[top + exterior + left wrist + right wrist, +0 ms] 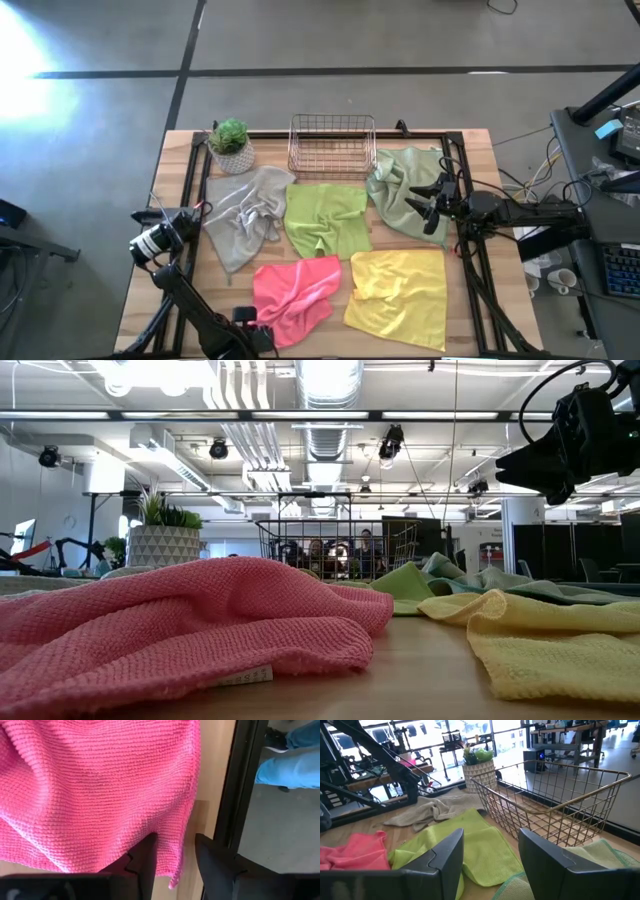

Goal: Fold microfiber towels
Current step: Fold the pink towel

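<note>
Sitting at the upper middle of the high view, the wire basket (332, 145) holds nothing that shows; bare wood is seen through its mesh. A potted plant (231, 146) stands just left of it.

Five towels lie crumpled on the surface (470, 300). The grey towel (245, 214) is at centre left, the lime towel (326, 220) is in the middle just below the basket, and the sage towel (400, 190) is to the right, its edge touching the basket's right side. The pink towel (295, 295) is at lower middle and the yellow towel (398, 290) lies just right of it.

The left fingers (172, 862) sit at the bottom of the high view, at the pink towel's lower edge. They stand part open, one finger on each side of the cloth's edge, one lying against the fabric; whether they pinch it I cannot tell.

The right fingers (490, 855) hang above the sage towel at the right of the high view, part open, holding and touching nothing.

In the left wrist view, a person's leg in blue (290, 765) shows at the upper right, beyond the surface's edge.
</note>
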Available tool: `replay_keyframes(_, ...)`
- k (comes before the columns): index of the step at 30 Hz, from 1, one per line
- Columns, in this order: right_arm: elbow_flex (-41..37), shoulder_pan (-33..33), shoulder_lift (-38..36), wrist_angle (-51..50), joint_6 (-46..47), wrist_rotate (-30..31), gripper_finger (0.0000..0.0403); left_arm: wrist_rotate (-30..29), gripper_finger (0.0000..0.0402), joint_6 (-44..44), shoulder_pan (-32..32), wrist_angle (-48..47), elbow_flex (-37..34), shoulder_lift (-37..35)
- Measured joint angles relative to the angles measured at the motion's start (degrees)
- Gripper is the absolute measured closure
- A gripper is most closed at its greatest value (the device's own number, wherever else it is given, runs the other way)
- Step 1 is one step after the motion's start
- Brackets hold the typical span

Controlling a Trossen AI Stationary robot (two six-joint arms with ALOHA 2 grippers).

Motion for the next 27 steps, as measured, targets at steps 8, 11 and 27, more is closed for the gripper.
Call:
replay_keyframes(8,0.0,0.0,0.0,-0.01,-0.01,0.01,0.0225,-0.01,0.0381,-2.78,0.07,-0.01,-0.04,0.09)
replay_keyframes(11,0.0,-0.02,0.02,0.0,-0.01,0.01,0.0225,0.03,0.0396,-2.87,0.07,0.12,-0.04,0.09)
replay_keyframes(27,0.0,-0.02,0.0,0.02,0.0,0.01,0.0225,0.53,0.0401,-4.33,2.31,0.57,2.69,-5.83)
